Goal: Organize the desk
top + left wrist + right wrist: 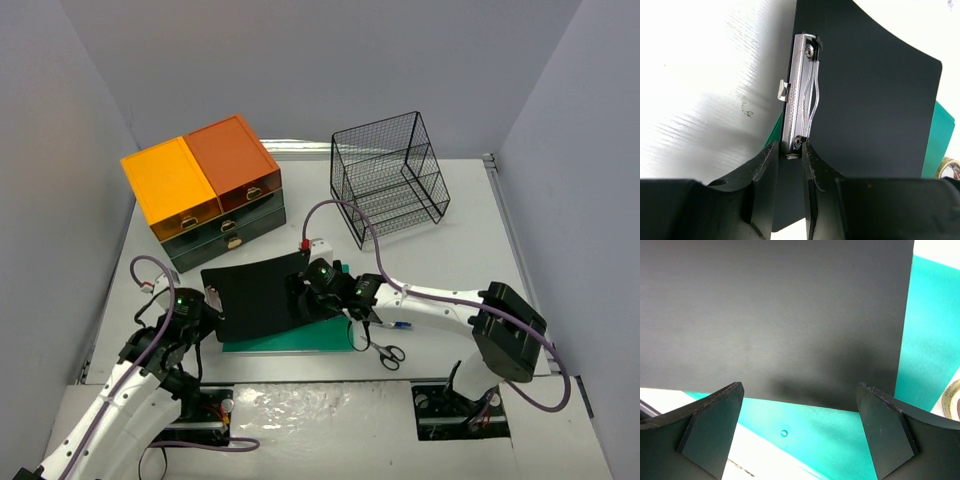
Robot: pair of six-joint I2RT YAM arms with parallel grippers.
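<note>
Pinching clip [800, 90] of clipboard [870, 100] with left claw [790, 150]; holding right claw [800, 430] spread wide just above clipboard's edge and green board [935, 340]. Clipboard held up off worktop [480, 250] by left claw. Probably clearing clipboard off green board; next calls for firm pinch, level lift.

Bare pale-grey walls [300, 60] on three sides (a faint lilac cast); soft, even light

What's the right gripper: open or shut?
Open. The right gripper has fingers wide apart, gripping nothing; black clipboard just beyond.
</note>
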